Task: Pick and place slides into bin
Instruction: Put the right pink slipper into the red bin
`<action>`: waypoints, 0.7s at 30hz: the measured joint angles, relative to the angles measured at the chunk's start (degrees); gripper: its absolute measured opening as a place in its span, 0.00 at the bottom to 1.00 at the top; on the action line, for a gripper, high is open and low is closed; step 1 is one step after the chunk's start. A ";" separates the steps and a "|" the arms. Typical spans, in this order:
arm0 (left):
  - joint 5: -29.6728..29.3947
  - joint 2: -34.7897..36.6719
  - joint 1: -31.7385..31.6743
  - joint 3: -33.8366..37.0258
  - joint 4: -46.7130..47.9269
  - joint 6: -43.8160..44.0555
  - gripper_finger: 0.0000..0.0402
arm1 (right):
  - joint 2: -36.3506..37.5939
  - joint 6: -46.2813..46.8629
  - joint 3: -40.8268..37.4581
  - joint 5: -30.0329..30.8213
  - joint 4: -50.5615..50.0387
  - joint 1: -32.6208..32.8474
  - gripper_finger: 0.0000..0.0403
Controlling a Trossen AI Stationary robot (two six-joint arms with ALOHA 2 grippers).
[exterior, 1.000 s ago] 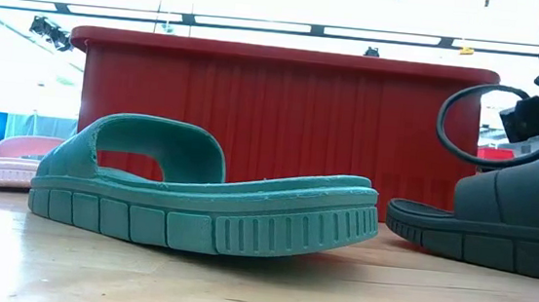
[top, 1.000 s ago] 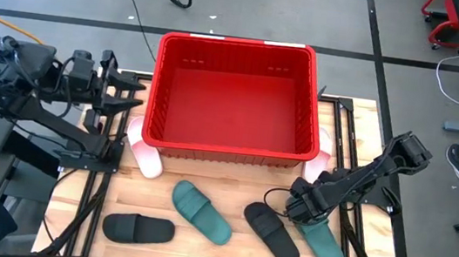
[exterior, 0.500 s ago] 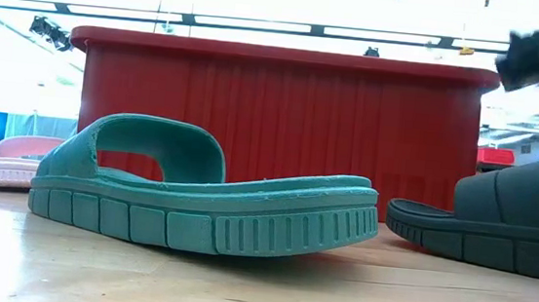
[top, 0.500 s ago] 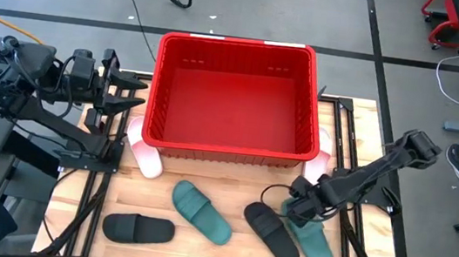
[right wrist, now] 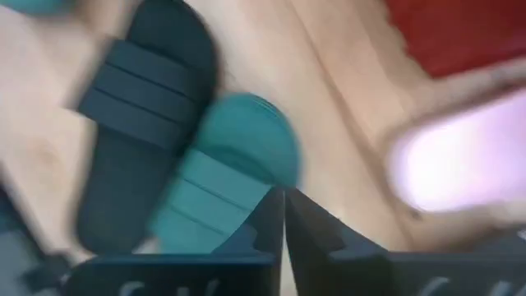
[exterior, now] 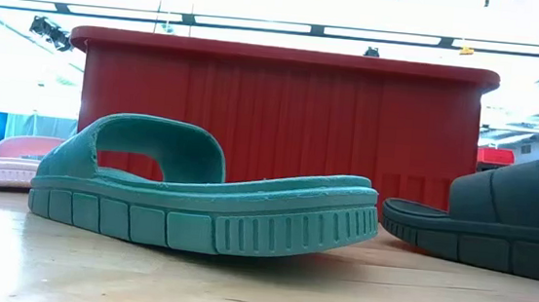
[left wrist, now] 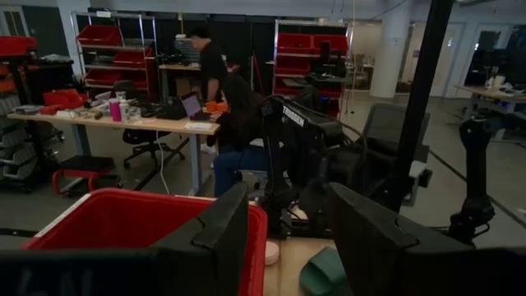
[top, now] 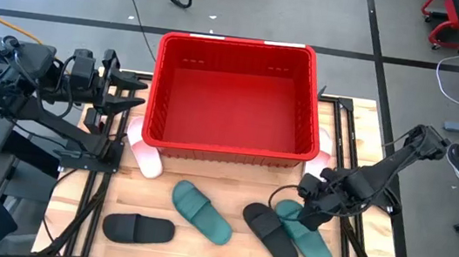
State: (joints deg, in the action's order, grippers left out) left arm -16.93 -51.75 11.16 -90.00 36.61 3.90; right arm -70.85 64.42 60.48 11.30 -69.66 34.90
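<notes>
The red bin (top: 228,141) stands at the table's far middle. On the near side lie a black slide (top: 138,229), a teal slide (top: 201,213), and a second black slide (top: 269,233) with a second teal slide (top: 302,236) against its right side. Two pink slides (top: 145,160) (top: 324,156) poke out beside the bin's near corners. My right gripper (top: 310,202) is shut, at the right teal slide's far end (right wrist: 238,123). My left gripper (top: 133,95) is open and empty, raised left of the bin. My right gripper's shut fingertips (right wrist: 271,205) stand over the right edge of the teal slide's far half (right wrist: 246,193), pointing down at a slant from the table's right. I cannot tell whether they touch it. The slide lies flat on the table.
The bin's near wall (exterior: 272,122) rises behind the left teal slide (exterior: 206,204) in the low view, with a black slide (exterior: 498,225) on the right and a pink one (exterior: 14,158) on the left. Bare wood shows between the bin and the near slides. People sit at desks beyond the table (left wrist: 222,107).
My right gripper has risen and drawn back a little toward the table's right edge. The right teal slide has slid toward the table's left and turned a little; it now lies against the black slide.
</notes>
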 joint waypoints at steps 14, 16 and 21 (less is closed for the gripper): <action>0.19 -0.02 0.00 0.00 0.10 0.02 0.43 | -0.02 -5.38 -15.67 2.25 2.42 -3.31 0.51; 0.19 -0.02 0.00 0.00 0.08 0.00 0.43 | -0.02 -4.76 -18.58 2.81 3.11 -3.31 0.54; 0.22 -0.07 0.00 -0.02 0.07 0.00 0.43 | -0.04 -5.20 -23.46 10.16 8.51 -3.31 0.56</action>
State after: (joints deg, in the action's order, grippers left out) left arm -16.71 -51.81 11.16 -90.02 36.68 3.90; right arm -70.89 59.22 37.02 21.45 -61.16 31.59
